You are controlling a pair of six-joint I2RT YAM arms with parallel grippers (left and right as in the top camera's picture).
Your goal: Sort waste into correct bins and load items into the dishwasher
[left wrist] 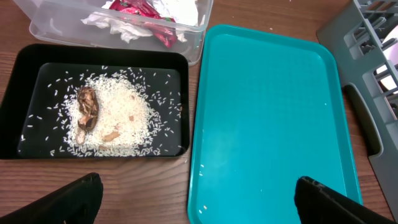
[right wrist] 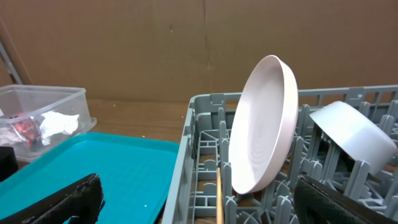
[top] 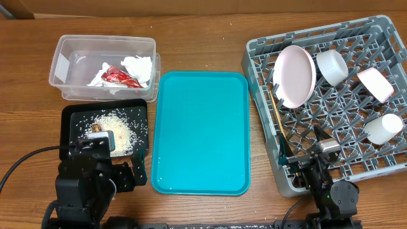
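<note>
**Left claw.** The left claw [left wrist: 200, 200] stands with both fingers spread to full width and nothing between them. It hangs over the near edge of the wood-grain surface [top: 25, 95].

- At 11 o'clock from it lies the black tray [left wrist: 18, 93]. The tray holds scattered rice [left wrist: 124, 115] and a brown food scrap [left wrist: 87, 112] lying in the rice.
- At 2 to 3 o'clock lies the teal tray [left wrist: 273, 112], just beside the black tray.
- Beyond the black tray, at 11 o'clock, stands the clear tub [top: 105, 39]. It holds a red wrapper [top: 117, 76] and crumpled white napkins [top: 138, 65].

**Right claw.** The right claw [right wrist: 199, 202] is likewise spread to full width and empty. It sits at the near left corner of the grey dish rack [top: 356, 143].

- At 12 o'clock, close ahead, the chopsticks [top: 277, 117] lie along the rack's left side.
- At 12 to 1 o'clock the large plate [right wrist: 264, 124] stands on edge among the pegs, tilted.
- At 2 o'clock a white bowl [right wrist: 351, 134] rests tilted on the pegs.
- Farther right in the rack are a second dish [top: 375, 83] and a white cup [top: 383, 128].

**Room.** A brown cardboard wall [right wrist: 124, 43] stands behind the surface.
</note>
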